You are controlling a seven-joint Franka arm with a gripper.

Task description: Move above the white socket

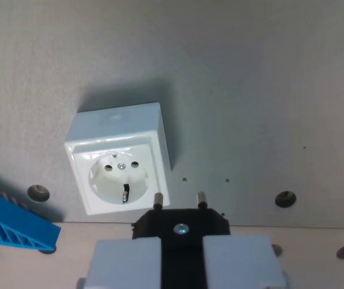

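The white socket (120, 159) is a square box with a round recess and two pin holes, sitting on the grey plate at the wrist view's centre-left. My gripper (181, 259) is at the bottom centre, its pale fingers (126, 262) shut on a black plug (181, 224) whose two metal pins (201, 198) point away from me. The pins sit just to the right of the socket's lower right corner, above the plate rather than over the recess.
A blue ribbed plastic part (12, 223) lies at the lower left. The grey plate (250, 90) has screw holes (285, 198) along its near edge, with another panel below.
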